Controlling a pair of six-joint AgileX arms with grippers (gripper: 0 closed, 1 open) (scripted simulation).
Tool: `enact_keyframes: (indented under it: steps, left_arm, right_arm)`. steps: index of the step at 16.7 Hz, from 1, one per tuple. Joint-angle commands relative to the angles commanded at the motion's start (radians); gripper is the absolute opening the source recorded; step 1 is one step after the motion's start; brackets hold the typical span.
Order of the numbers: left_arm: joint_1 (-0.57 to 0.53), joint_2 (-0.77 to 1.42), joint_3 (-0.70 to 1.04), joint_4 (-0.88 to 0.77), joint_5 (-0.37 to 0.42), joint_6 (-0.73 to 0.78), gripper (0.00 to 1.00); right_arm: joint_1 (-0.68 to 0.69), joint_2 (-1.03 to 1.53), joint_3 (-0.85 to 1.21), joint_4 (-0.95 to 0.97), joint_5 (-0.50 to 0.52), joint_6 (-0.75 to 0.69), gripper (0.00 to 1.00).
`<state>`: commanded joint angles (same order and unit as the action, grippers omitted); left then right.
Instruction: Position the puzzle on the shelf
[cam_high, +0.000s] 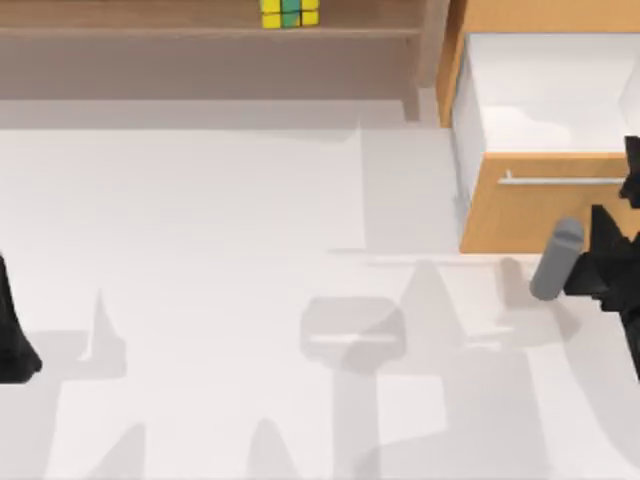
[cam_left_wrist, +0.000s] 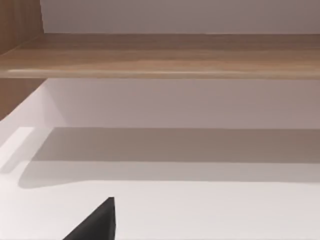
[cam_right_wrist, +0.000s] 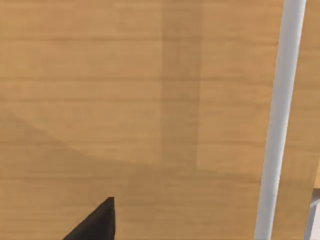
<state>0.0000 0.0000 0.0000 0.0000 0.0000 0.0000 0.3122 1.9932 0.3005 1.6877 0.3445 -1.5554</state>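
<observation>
The puzzle (cam_high: 290, 12), a small cube of yellow and green squares with some blue, rests on a board of the light-brown wooden shelf (cam_high: 200, 35) at the back of the table, well away from both arms. My left gripper (cam_high: 12, 345) sits at the table's left edge, far in front of the shelf. In the left wrist view the shelf board (cam_left_wrist: 160, 55) runs across above the white table. My right gripper (cam_high: 603, 265) is at the table's right edge, close to the front of the drawer cabinet.
An orange-wood drawer cabinet (cam_high: 520, 215) stands at the back right with its white drawer (cam_high: 545, 95) pulled out and a thin metal handle (cam_high: 560, 180). The handle (cam_right_wrist: 280, 125) and wood front (cam_right_wrist: 125, 100) are close in the right wrist view. The shelf's end post (cam_high: 430, 50) stands next to the cabinet.
</observation>
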Motion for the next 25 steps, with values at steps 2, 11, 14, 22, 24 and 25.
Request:
enact_keyframes:
  steps: [2, 11, 14, 22, 24, 25]
  left_arm:
    - [0.000, 0.000, 0.000, 0.000, 0.000, 0.000, 1.00]
    - [0.000, 0.000, 0.000, 0.000, 0.000, 0.000, 1.00]
    - [0.000, 0.000, 0.000, 0.000, 0.000, 0.000, 1.00]
    - [0.000, 0.000, 0.000, 0.000, 0.000, 0.000, 1.00]
    - [0.000, 0.000, 0.000, 0.000, 0.000, 0.000, 1.00]
    - [0.000, 0.000, 0.000, 0.000, 0.000, 0.000, 1.00]
  right_arm:
    - [-0.004, 0.001, 0.009, -0.008, -0.004, 0.000, 1.00]
    - [-0.004, 0.001, 0.009, -0.008, -0.004, 0.000, 0.55]
    - [-0.004, 0.001, 0.009, -0.008, -0.004, 0.000, 0.32]
    - [-0.004, 0.001, 0.009, -0.008, -0.004, 0.000, 0.00]
    - [-0.004, 0.001, 0.009, -0.008, -0.004, 0.000, 0.00]
    - [-0.004, 0.001, 0.009, -0.008, -0.004, 0.000, 0.00]
